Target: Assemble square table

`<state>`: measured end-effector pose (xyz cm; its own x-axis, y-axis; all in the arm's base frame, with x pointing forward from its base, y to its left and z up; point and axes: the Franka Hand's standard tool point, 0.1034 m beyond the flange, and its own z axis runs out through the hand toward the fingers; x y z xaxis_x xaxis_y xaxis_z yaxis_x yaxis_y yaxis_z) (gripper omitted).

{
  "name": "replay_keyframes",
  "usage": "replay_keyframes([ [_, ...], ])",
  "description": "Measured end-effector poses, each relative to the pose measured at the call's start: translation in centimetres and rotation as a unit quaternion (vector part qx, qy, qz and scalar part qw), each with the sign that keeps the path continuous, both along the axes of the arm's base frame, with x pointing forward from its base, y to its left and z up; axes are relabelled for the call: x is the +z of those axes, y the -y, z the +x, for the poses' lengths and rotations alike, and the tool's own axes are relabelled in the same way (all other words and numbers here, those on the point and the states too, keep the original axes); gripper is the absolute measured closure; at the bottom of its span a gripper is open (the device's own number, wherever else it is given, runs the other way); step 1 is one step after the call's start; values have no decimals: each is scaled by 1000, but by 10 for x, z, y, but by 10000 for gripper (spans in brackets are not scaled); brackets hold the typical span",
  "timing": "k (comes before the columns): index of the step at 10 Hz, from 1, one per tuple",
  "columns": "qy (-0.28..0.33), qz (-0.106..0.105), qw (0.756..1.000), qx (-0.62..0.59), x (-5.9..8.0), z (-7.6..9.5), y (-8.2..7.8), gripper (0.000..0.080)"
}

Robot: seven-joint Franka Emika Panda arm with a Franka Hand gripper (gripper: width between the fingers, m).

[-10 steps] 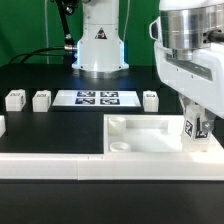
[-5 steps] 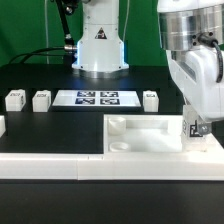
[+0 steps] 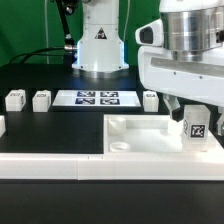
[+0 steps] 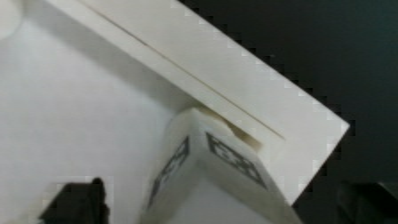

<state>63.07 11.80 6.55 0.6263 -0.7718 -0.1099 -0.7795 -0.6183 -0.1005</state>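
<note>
The white square tabletop (image 3: 140, 143) lies at the front, to the exterior view's right. A white tagged leg block (image 3: 197, 128) stands upright in its corner socket on that side. My gripper (image 3: 196, 112) is over this leg with its jaws open, one dark finger on each side and a small gap to each. In the wrist view the leg (image 4: 222, 165) stands between the fingers (image 4: 75, 200) against the top's raised rim (image 4: 196, 70). Loose legs lie behind: two (image 3: 14, 98) (image 3: 41, 99) on the exterior view's left and one (image 3: 151, 99) by the marker board.
The marker board (image 3: 97, 98) lies at the table's middle back. The robot base (image 3: 100, 45) stands behind it. A long white border rail (image 3: 50, 166) runs along the front. Another white block (image 3: 2, 125) shows at the exterior view's left edge.
My gripper has turned a little way around the leg and now faces the camera broadside. The leg stays in the corner socket, its tag now facing the camera.
</note>
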Motion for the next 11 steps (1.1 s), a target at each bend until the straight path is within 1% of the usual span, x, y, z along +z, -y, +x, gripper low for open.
replay_keyframes([
  [1, 7, -4, 998, 61, 0, 0, 2, 151],
  [2, 16, -14, 987, 162, 1, -1, 4, 151],
  [3, 25, -20, 967, 253, 2, 0, 4, 151],
  [4, 34, -20, 940, 339, 0, -1, 3, 151],
  [5, 35, -17, 936, 350, -2, -2, 1, 151],
  [6, 32, -18, 944, 328, -2, -2, 2, 171],
  [7, 32, -18, 943, 330, -2, -2, 2, 370],
  [8, 31, -18, 947, 318, -2, -2, 2, 370],
  [9, 27, -18, 958, 285, -2, -2, 2, 513],
  [10, 20, -18, 972, 234, -2, -2, 2, 513],
  [11, 17, -18, 976, 215, -2, -2, 1, 511],
])
